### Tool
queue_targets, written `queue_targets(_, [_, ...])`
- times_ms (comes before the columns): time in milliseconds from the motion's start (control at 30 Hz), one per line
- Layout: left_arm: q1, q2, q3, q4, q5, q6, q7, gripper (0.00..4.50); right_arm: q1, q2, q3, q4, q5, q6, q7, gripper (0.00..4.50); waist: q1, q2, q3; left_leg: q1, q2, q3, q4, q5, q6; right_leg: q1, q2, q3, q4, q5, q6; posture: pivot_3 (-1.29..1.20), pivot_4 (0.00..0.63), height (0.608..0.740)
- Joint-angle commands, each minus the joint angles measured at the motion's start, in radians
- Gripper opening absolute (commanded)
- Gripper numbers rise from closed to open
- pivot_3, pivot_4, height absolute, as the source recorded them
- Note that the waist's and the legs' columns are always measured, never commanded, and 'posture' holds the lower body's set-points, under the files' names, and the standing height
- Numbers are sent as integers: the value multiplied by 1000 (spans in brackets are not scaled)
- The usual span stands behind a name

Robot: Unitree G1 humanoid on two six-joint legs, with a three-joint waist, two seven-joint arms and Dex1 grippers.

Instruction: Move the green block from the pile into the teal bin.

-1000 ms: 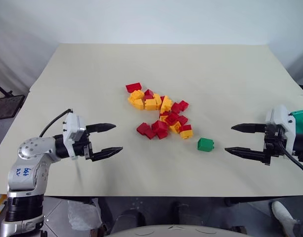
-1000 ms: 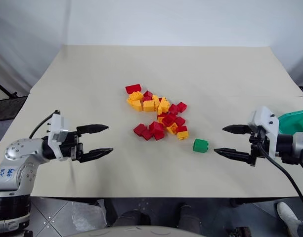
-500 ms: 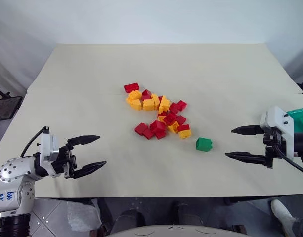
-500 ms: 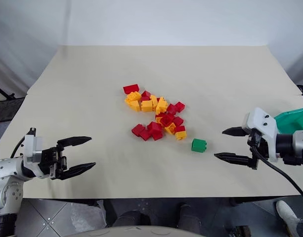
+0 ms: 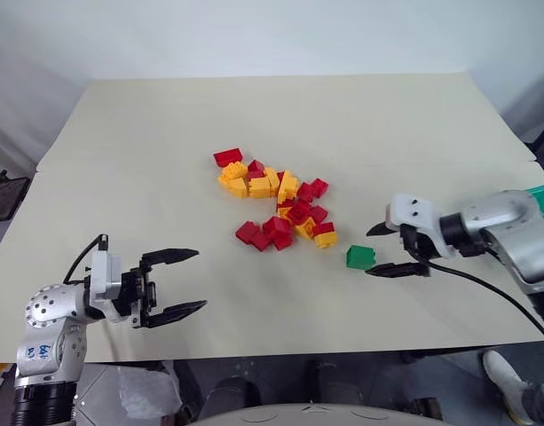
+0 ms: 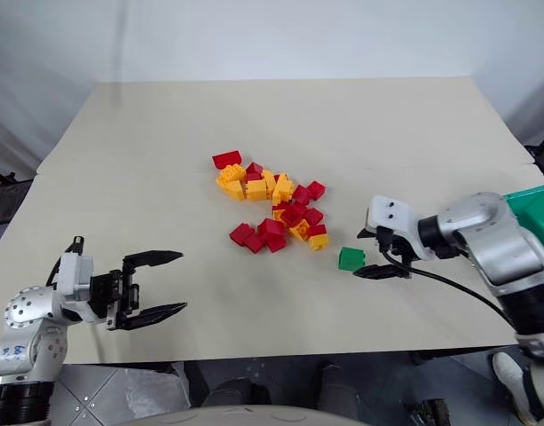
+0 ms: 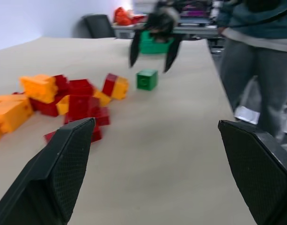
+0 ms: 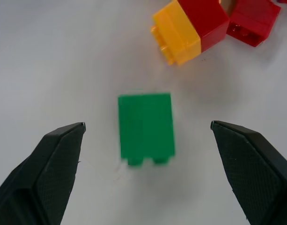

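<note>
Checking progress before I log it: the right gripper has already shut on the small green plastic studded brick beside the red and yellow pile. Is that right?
Not quite. The right gripper is open, its black fingers standing apart on either side of the small green plastic studded brick without touching it, as the right wrist view shows. The brick does lie beside the red and yellow pile.

The green block [image 5: 360, 257] sits a little apart from the pile [image 5: 276, 200], with bare table [image 5: 165, 133] on its near side and toward the robot's right. Its nearest neighbour is a yellow-and-red brick [image 8: 190, 29], close but not touching, so there is a narrow gap on that side. The right gripper [image 5: 389, 249] hangs just beside the block with its fingers spread wide, one to each side, nothing between them and the block. The teal bin [image 6: 533, 209] stands on the table near its right edge, the way there unobstructed. A person [image 7: 255, 70] stands by the table's near right corner.
</note>
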Motion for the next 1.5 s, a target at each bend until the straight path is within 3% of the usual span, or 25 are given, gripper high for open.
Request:
queue_targets(33, [-44, 1, -35, -10, -19, -13, -18, 4474, -42, 27, 17, 42, -36, -28, 35, 4500, 0, 0, 0, 0, 0, 0, 0, 0, 0, 0, 0, 0, 0, 0, 0, 0, 150, 740])
queue_targets(267, [-153, 10, -79, -1, -24, 24, -3, 4474, -79, 58, 85, 100, -112, -59, 93, 4500, -3, 0, 0, 0, 0, 0, 0, 0, 1, 0, 1, 0, 0, 0, 0, 0, 150, 740])
queue_targets(367, [-197, 20, -108, -14, -22, 74, 10, 4500, -75, 69, 65, 103, -121, -49, 69, 3869, -2, 0, 0, 0, 0, 1, 0, 0, 1, 0, 1, 0, 0, 0, 0, 0, 150, 740])
queue_targets(600, [-252, 26, -142, -2, -12, 118, 15, 4500, -36, 79, -10, 43, -89, 7, 9, 1475, -1, 0, 0, 0, 0, 1, 0, 0, 1, 0, 2, 0, 0, 0, 0, 0, 150, 740])
queue_targets(700, [-297, 18, -162, 14, -1, 134, 27, 4500, 16, 65, -84, -29, -53, 62, -31, 1505, 3, 0, 0, 0, 0, 0, 0, 0, 1, 1, 2, -1, 0, 0, 0, 0, 150, 740])
queue_targets(933, [-454, -17, -239, 137, 73, 145, 70, 4500, 151, 63, -401, -223, 123, 250, -178, 1505, 5, 0, 0, 0, -1, 1, 0, 1, 2, 1, 2, 0, 0, 1, 2, 0, 150, 740])
queue_targets(1100, [-565, -86, -290, 247, 101, 113, 48, 4500, 305, 2, -630, -288, 123, 292, -286, 1505, 22, 0, 0, -1, -1, 0, 0, 1, 2, 1, 3, 0, -1, 1, 2, 0, 150, 740])
queue_targets(1200, [-636, -144, -325, 330, 147, 108, 77, 4500, 347, 25, -817, -273, 75, 306, -461, 1505, 28, 0, 0, -1, -2, 2, 0, 2, 3, 1, 3, 1, -1, 2, 3, 0, 150, 740])
queue_targets(1367, [-665, -189, -336, 367, 162, 93, 77, 4500, 374, 18, -916, -223, 25, 309, -610, 1505, 23, 0, 0, 0, -1, 3, 0, 2, 3, 1, 3, 3, -2, 2, 4, 0, 150, 740])
queue_targets(1500, [-674, -217, -341, 397, 174, 71, 71, 4500, 356, 5, -914, -120, -30, 292, -723, 1505, 21, 0, 0, 1, -1, 4, -1, 2, 4, 1, 4, 4, -2, 2, 4, 0, 150, 740])
